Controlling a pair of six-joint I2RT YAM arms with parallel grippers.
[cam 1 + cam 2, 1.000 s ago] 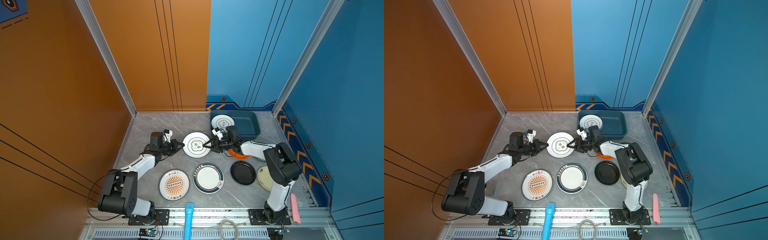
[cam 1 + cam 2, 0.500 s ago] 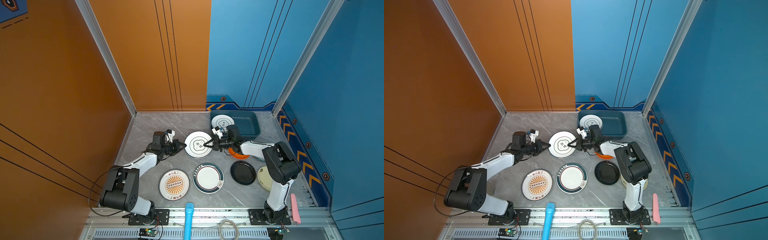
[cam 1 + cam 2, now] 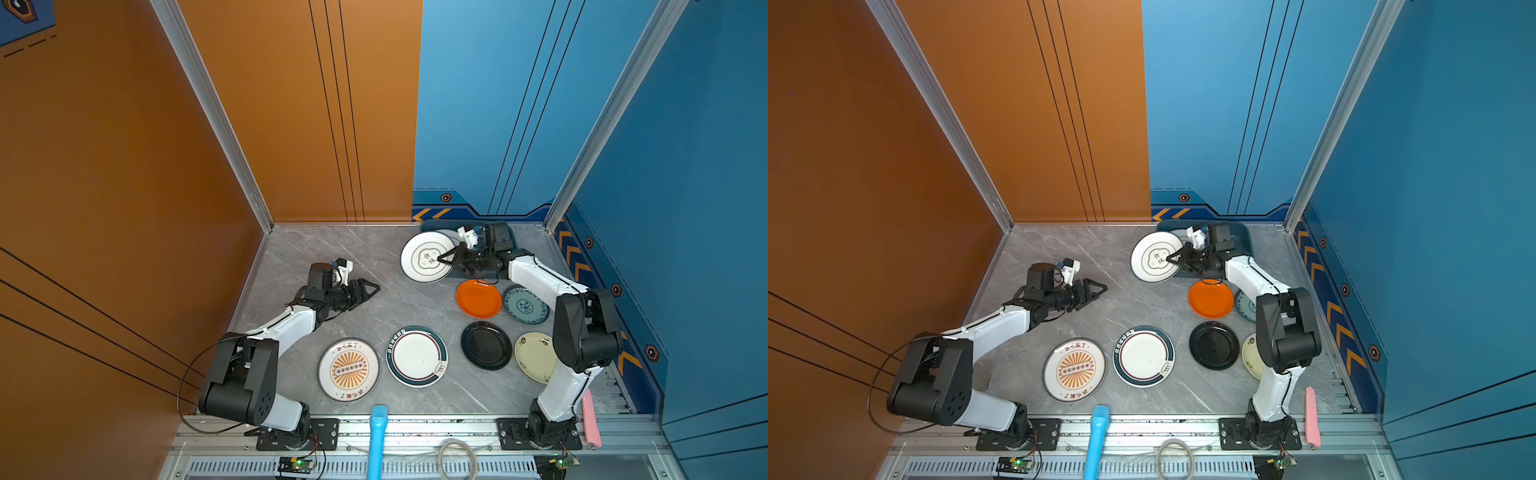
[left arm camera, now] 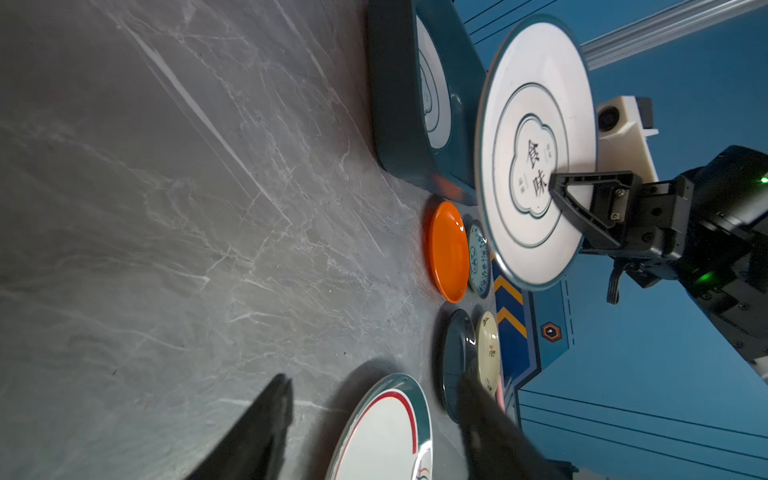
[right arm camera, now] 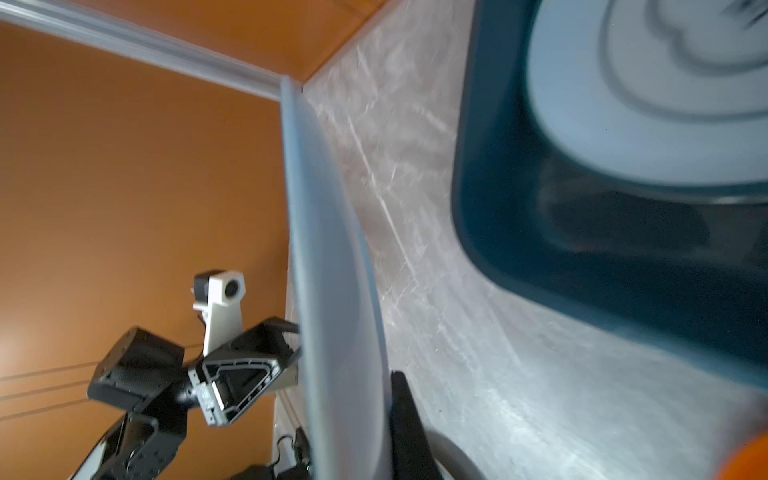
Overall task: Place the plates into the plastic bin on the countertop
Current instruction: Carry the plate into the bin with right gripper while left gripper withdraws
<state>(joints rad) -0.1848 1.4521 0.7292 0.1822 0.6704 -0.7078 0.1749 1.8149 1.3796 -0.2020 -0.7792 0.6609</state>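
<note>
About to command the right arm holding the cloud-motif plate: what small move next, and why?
Probably ease the cloud-motif plate across until it hangs over the teal plastic bin. The right gripper is shut on its rim, holding it lifted and not yet fully over the bin; the left gripper is open and apart from it. A matching plate already lies inside.

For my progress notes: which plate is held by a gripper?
The white cloud-motif plate, clamped in the right gripper; its twin lies inside the bin, ungripped like the rest.
</note>
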